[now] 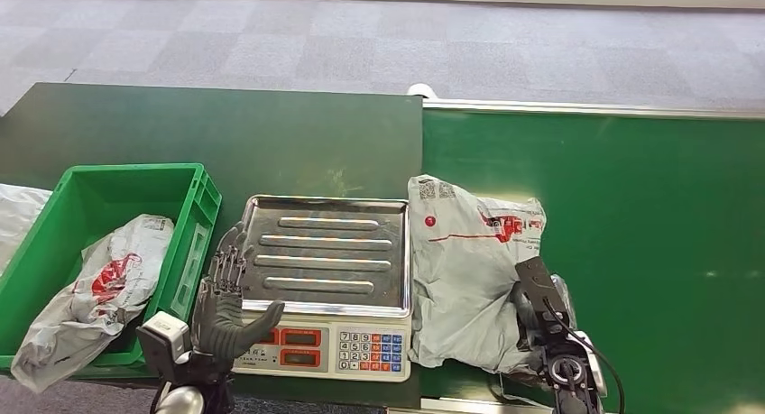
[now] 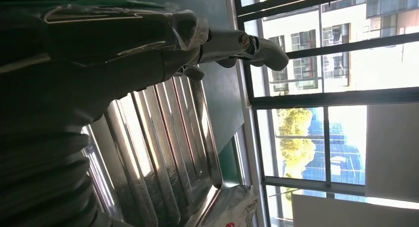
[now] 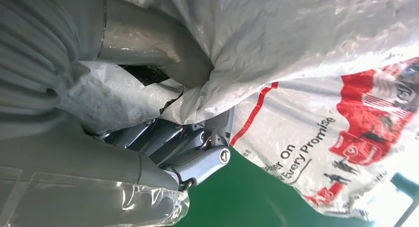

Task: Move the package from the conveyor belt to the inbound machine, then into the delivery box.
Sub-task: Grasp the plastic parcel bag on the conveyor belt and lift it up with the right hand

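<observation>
Two grey poly mailers, one steel scale, one green crate.
Head view: the right hand (image 1: 539,317) gripped the crinkled package (image 1: 469,261) on the green conveyor belt (image 1: 631,225) beside the ribbed scale tray (image 1: 327,252); the left hand (image 1: 230,301) hovered spread; a second mailer (image 1: 95,292) lay in the green crate (image 1: 194,216). Right wrist view: fingers (image 3: 192,143) pinched a fold of glossy plastic.

Package (image 1: 469,270): thin grey plastic film, crinkled, faint sheen, red print. Scale tray (image 1: 329,252): ribbed bright metal, glossy, reflective. Crate (image 1: 194,216): green hard plastic, smooth. Conveyor belt (image 1: 631,216): green, matt. Counter (image 1: 225,134): dark green, dull, scuffed. Right robot hand (image 3: 163,118): grey, smooth, clear crinkled film over its cover.
</observation>
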`<action>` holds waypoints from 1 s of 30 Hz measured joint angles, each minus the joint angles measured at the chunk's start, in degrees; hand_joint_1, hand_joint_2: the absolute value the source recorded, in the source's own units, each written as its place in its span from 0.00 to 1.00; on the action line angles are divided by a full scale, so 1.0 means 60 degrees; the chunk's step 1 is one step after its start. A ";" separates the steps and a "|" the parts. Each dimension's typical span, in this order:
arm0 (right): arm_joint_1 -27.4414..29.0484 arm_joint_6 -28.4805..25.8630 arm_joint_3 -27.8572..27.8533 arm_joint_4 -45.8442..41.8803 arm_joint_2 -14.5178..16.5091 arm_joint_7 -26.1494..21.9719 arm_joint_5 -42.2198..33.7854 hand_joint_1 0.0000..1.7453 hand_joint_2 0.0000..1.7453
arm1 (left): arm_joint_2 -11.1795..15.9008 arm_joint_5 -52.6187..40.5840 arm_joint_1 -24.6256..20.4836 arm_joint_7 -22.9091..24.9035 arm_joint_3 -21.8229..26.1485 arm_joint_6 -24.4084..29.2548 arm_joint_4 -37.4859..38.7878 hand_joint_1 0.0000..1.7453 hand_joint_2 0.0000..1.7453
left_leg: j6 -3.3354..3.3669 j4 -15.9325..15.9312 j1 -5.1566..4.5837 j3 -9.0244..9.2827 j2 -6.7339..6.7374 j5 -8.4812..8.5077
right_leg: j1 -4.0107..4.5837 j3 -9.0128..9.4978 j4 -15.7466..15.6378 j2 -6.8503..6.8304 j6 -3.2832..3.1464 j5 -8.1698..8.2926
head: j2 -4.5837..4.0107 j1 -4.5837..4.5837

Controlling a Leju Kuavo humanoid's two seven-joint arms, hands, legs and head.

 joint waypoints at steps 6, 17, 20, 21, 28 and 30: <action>0.0429 -0.0502 0.0014 -0.1167 0.0080 -0.0923 -0.1192 1.00 1.00 | 0.0001 -0.0315 0.0113 -0.0213 0.0116 0.0220 -0.0131 0.00 1.00 | 0.0000 0.0000 -0.0001 -0.0023 0.0000 0.0000 | -0.0001 -0.0022 0.0001 0.0000 0.0001 -0.0001 | 0.0000 0.0000; 0.1832 -0.0228 -0.0326 -0.4582 0.0504 -0.3156 -0.2676 1.00 1.00 | 0.0007 -0.0810 0.0294 -0.0688 0.0257 0.0496 -0.0368 0.00 1.00 | 0.0001 0.0000 -0.0001 -0.0043 -0.0002 -0.0002 | -0.0001 -0.0044 0.0001 -0.0002 0.0001 -0.0003 | 0.0000 0.0000; 0.2124 -0.0329 -0.0327 -0.5440 0.0547 -0.3493 -0.2734 1.00 1.00 | 0.0009 -0.0785 0.0300 -0.0705 0.0255 0.0479 -0.0375 0.00 1.00 | 0.0001 0.0000 -0.0001 -0.0044 -0.0003 -0.0001 | -0.0001 -0.0043 0.0001 -0.0002 0.0001 -0.0003 | 0.0000 0.0001; 0.2220 -0.0367 -0.0326 -0.5722 0.0548 -0.3573 -0.2778 1.00 1.00 | 0.0010 -0.0763 0.0304 -0.0706 0.0256 0.0479 -0.0393 0.00 1.00 | 0.0001 0.0000 -0.0001 -0.0045 -0.0003 -0.0001 | -0.0002 -0.0043 0.0001 -0.0002 0.0001 -0.0003 | 0.0000 0.0001; 0.2604 -0.0519 -0.0218 -0.7388 0.0573 -0.4055 -0.2775 1.00 1.00 | 0.0015 -0.0616 0.0422 -0.0723 0.0307 0.0479 -0.0727 0.00 1.00 | 0.0001 0.0000 -0.0002 -0.0047 -0.0001 -0.0002 | -0.0002 -0.0045 0.0001 -0.0002 0.0002 -0.0003 | 0.0000 0.0000; 0.2615 -0.0524 -0.0173 -0.7677 0.0575 -0.4084 -0.2767 1.00 1.00 | 0.0015 -0.0611 0.0471 -0.0728 0.0332 0.0479 -0.0806 0.00 1.00 | 0.0001 0.0000 -0.0001 -0.0046 -0.0002 -0.0001 | -0.0001 -0.0045 0.0001 -0.0001 0.0001 -0.0003 | 0.0000 0.0000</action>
